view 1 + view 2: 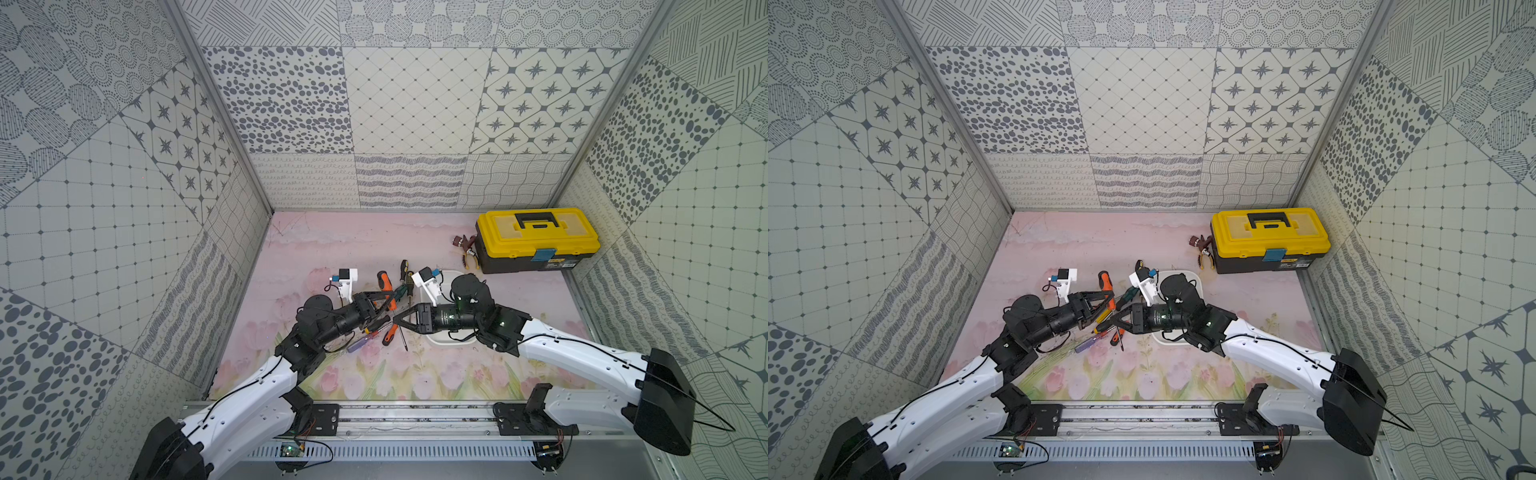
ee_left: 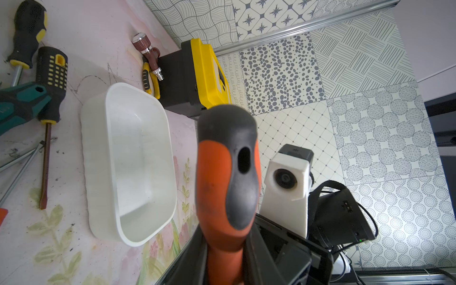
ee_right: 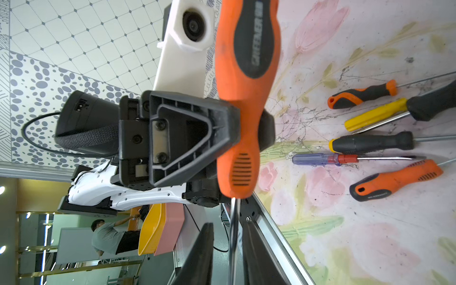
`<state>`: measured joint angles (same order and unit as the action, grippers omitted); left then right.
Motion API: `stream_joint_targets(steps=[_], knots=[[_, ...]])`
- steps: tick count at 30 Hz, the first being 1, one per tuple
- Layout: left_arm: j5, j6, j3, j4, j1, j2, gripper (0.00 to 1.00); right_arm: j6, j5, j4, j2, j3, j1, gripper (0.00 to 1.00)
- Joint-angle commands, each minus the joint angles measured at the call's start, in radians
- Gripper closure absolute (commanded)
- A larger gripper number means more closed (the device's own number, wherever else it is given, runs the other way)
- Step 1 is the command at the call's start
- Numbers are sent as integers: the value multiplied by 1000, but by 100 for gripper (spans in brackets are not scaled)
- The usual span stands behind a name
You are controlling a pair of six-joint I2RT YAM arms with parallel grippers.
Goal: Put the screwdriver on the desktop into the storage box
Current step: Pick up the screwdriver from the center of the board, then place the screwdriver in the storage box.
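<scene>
Right wrist view: the left pincer (image 3: 249, 125) clamps the orange-and-black-handled screwdriver (image 3: 244, 61) above the surface. Its shaft runs between the right pincer's (image 3: 229, 223) slightly parted jaws. The shallow white plastic storage box (image 2: 138, 153) lies under the right arm.

Glossy white plastic storage box (image 2: 97, 160)

Robot lab test cell: patterned panel walls (image 1: 407, 104), aluminium arm-mounting rail (image 1: 415, 420), tulip-print desktop (image 1: 353, 241), yellow-lidded toolbox (image 1: 536, 232).
</scene>
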<state>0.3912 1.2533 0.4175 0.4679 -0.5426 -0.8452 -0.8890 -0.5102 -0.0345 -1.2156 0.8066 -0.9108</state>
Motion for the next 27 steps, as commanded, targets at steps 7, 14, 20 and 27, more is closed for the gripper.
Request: stream_joint_targets(steps=[7, 14, 20, 27], knots=[[19, -4, 3, 107, -11, 2, 100, -3, 5, -19, -5, 21, 14, 100], [-36, -40, 16, -15, -13, 17, 34, 2, 53, 63, 15, 21, 42, 100], [-102, -168, 104, -313, -13, 45, 18, 88, 274, 453, 59, 62, 150, 100], [-114, -231, 123, -429, -27, -18, 27, 151, 489, 674, -20, 85, 191, 100]])
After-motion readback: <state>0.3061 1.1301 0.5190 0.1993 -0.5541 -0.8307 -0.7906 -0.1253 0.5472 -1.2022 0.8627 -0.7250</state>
